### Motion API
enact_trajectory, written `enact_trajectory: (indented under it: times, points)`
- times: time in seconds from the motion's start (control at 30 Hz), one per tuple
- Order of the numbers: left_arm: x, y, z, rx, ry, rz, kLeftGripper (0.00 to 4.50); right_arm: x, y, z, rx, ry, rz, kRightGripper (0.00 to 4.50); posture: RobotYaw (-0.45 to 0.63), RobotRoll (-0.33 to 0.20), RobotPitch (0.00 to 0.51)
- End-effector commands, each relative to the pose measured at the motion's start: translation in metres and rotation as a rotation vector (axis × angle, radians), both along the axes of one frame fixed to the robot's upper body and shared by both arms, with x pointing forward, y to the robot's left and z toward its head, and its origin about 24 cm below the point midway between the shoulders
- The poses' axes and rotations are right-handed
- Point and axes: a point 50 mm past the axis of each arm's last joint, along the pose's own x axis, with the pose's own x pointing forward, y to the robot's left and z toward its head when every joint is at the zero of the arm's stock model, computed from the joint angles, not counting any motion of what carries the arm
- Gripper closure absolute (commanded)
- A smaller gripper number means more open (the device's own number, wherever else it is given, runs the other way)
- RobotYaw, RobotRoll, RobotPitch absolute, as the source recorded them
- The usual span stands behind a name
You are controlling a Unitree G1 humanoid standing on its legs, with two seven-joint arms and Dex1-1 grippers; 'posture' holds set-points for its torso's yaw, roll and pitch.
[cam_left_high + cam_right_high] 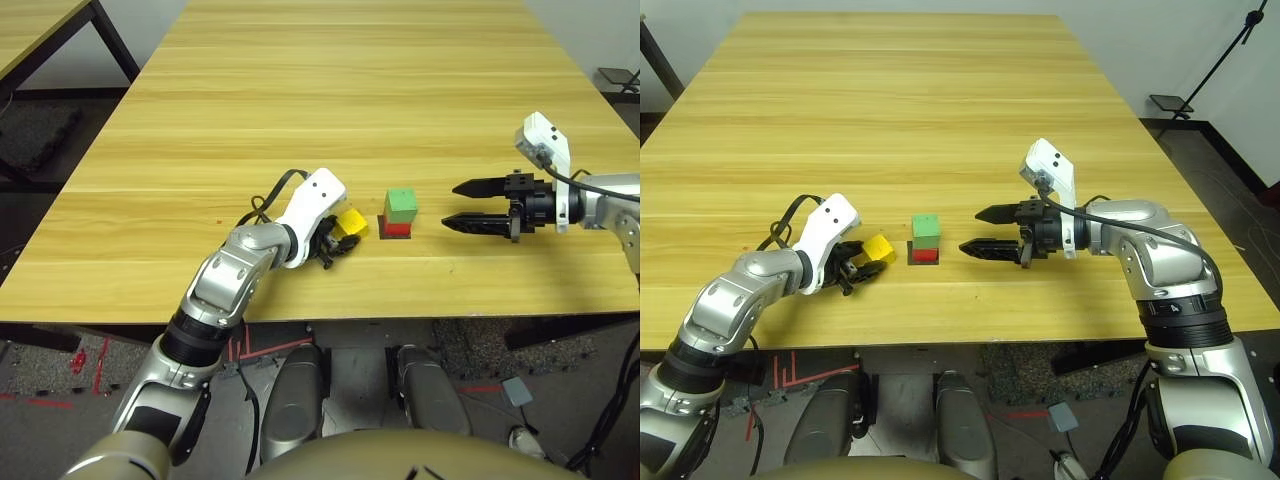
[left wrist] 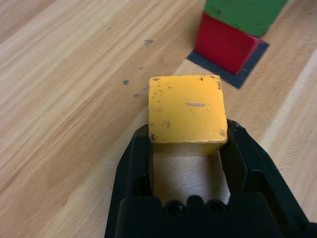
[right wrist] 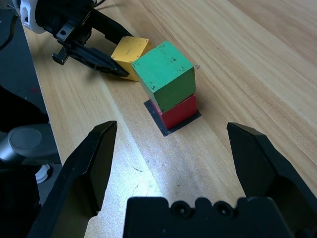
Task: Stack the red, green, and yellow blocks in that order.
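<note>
Yellow block [image 2: 188,109] clenched in left jaws [image 2: 188,134]; right jaws [image 3: 172,141] released, bare tabletop [image 3: 143,163] between.

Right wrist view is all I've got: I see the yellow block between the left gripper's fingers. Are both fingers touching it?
Observer: Yes, in the left wrist view the left gripper's two fingers press opposite sides of the yellow block.
Operator: And where's the right gripper from the stack?
Observer: To the robot's right of the green block on the red block, the right gripper is open, pointing toward them.
</note>
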Motion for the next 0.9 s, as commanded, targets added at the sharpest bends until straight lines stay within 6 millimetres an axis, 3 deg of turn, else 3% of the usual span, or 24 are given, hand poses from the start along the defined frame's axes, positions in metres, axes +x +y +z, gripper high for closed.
enact_trajectory:
  times: [0.03, 0.23, 0.37, 0.63, 0.9]
  points:
    - [0.003, 0.001, 0.017, -0.026, 0.001, -0.031, 2.49, 0.000, -0.002, 0.003, 0.001, -0.010, 0.000, 0.00, 0.11, -0.132, 0.104]
    - [0.022, 0.003, 0.080, -0.059, -0.083, -0.237, 2.49, 0.000, -0.005, 0.002, -0.006, -0.006, -0.001, 0.00, 0.12, -0.125, 0.085]
    - [0.035, -0.007, 0.103, -0.057, -0.110, -0.400, 2.49, -0.002, -0.007, -0.001, -0.010, 0.005, -0.002, 0.00, 0.11, -0.118, 0.071]
    - [0.056, -0.042, 0.097, -0.030, -0.046, -0.563, 2.49, -0.006, -0.008, -0.004, -0.011, 0.022, -0.019, 0.00, 0.06, -0.110, 0.065]
    - [0.061, -0.067, 0.095, -0.018, -0.041, -0.606, 2.49, -0.011, -0.010, -0.006, -0.010, 0.033, -0.043, 0.00, 0.04, -0.106, 0.075]
